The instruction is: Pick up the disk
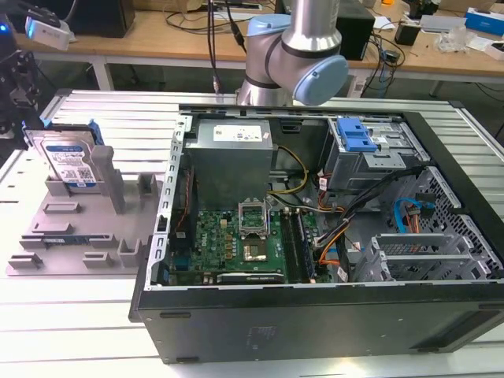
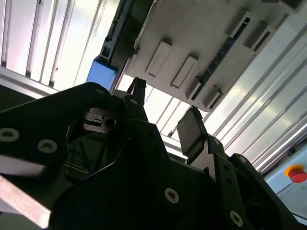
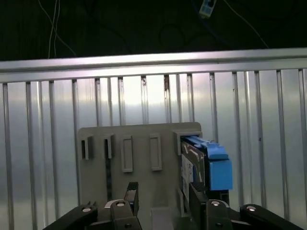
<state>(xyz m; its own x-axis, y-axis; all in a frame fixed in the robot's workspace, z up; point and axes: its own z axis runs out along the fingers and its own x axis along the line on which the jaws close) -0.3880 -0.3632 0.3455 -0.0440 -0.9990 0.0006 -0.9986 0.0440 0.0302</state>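
Note:
The disk (image 1: 69, 161) stands upright on its edge in a slot of the grey holder tray (image 1: 47, 236) on the exterior view's left. It is silver-grey with a white-and-blue label and blue rails. In the first wrist view the disk (image 3: 194, 160) with its blue rail (image 3: 218, 167) stands at one end of the tray (image 3: 139, 191). My gripper (image 3: 164, 196) hovers over the tray, open, with nothing between its fingers. One finger (image 3: 196, 196) lines up with the disk's edge. In the second wrist view the gripper (image 2: 165, 115) is open too, with the blue rail (image 2: 101, 74) beyond it.
An open computer case (image 1: 315, 236) with motherboard, cables and a blue-latched drive cage (image 1: 358, 138) sits to the exterior view's right of the tray. The arm (image 1: 295, 47) rises behind the case. The ribbed metal table (image 1: 94, 118) carries everything. A red button (image 2: 296, 173) shows far off.

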